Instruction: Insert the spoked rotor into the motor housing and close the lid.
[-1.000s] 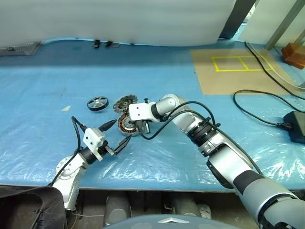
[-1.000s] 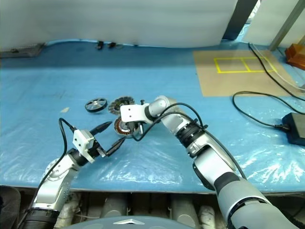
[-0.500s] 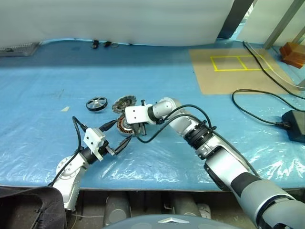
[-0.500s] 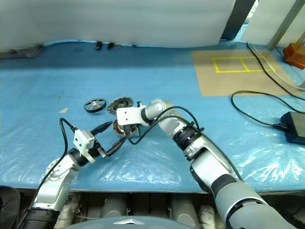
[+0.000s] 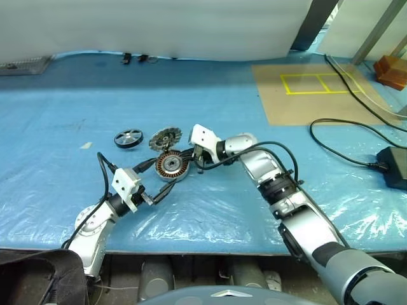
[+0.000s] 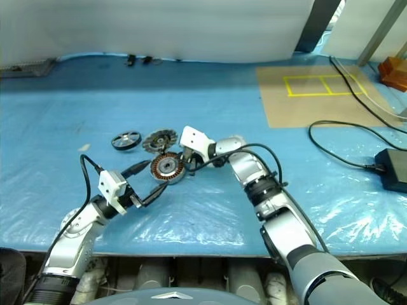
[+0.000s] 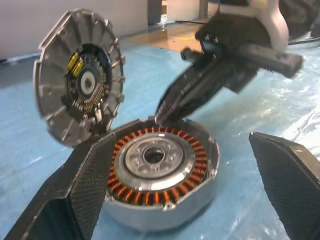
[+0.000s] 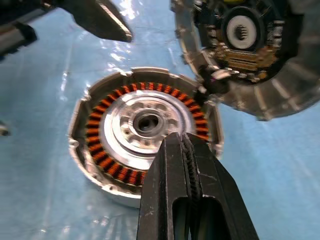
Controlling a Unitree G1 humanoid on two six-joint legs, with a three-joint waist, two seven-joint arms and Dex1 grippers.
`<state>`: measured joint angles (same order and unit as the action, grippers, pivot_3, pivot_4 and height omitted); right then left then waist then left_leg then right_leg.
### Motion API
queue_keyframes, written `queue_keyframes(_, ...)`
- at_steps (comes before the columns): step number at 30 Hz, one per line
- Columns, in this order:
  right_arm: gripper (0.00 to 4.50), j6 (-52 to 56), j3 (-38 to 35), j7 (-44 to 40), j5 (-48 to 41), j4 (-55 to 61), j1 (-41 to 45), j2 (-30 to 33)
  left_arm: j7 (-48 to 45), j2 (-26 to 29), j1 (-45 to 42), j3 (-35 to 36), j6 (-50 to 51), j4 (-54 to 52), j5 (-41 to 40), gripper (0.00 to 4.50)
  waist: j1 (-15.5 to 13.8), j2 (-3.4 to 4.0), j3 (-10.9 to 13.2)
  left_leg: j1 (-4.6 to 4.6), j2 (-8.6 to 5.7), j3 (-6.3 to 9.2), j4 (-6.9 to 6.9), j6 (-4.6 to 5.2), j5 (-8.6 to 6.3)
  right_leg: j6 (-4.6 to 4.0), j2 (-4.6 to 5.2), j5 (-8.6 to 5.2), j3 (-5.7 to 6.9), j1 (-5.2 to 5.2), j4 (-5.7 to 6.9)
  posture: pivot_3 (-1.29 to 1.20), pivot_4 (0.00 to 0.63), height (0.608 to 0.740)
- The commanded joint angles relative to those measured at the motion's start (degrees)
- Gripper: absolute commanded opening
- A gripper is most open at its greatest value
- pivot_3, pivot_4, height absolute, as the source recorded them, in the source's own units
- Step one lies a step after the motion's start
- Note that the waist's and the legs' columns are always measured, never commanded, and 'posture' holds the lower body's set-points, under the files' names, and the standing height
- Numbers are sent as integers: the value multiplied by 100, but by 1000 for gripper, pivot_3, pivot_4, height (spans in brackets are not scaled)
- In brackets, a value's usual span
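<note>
Right wrist view: motor housing [image 8: 145,131] rotorless.

silver arms [image 5: 299,210], black cables, black claw [image 8: 187,150]

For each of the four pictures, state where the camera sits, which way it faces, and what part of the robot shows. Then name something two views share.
Left eye view: head camera, looking forward and down over the blue table; both arms show.
Right eye view: the other eye, same scene, spoked rotor included.
Left wrist view: along the open left gripper toward the motor housing, the lid tilted against it.
Right wrist view: along the shut right gripper, above the housing.
Shared: both wrist views show housing and lid.
</note>
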<state>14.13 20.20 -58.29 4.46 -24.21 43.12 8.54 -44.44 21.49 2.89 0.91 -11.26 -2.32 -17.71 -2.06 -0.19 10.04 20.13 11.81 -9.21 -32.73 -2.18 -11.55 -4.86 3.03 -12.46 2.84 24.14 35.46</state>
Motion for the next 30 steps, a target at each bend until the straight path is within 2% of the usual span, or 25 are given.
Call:
queue_keyframes(1, 16, 101, -126, 168, -361, 610, -193, -243, -70, 65, 23, 55, -34, -42, -64, 4500, -7, 0, 0, 1, 0, 0, 1, 0, 0, 0, 0, 0, 0, 1, 0, 0, 150, 740)
queue_keyframes(7, 16, 321, -22, 370, -491, 884, -504, -366, -119, 86, 7, 62, -7, -47, -72, 4500, -47, 0, 0, 2, -3, 0, 0, 0, 0, 1, 4, 0, 0, -1, -2, 0, 150, 740)
queue_keyframes(15, 16, -49, -50, 1310, -150, -78, -546, -433, -107, 68, 57, 56, -20, -65, -62, 4500, -20, -1, 0, 0, -4, -1, 2, -2, 1, 2, 4, -1, -2, -1, -4, 0, 150, 740)
queue_keyframes(22, 16, 16, 42, 1394, -155, -45, -625, -401, -88, 66, 109, 65, -16, -111, -67, 4500, -23, -1, 0, -9, -4, -2, 2, -1, 0, 2, 4, -1, -3, -9, -4, 0, 150, 740)
queue_keyframes(30, 16, -220, -184, 1031, -747, 460, -602, -582, -69, 57, 81, 67, -19, -95, -62, 4500, -21, 0, 0, -4, -3, -2, 4, -1, 0, 2, 3, -1, -3, -6, -6, 0, 150, 740)
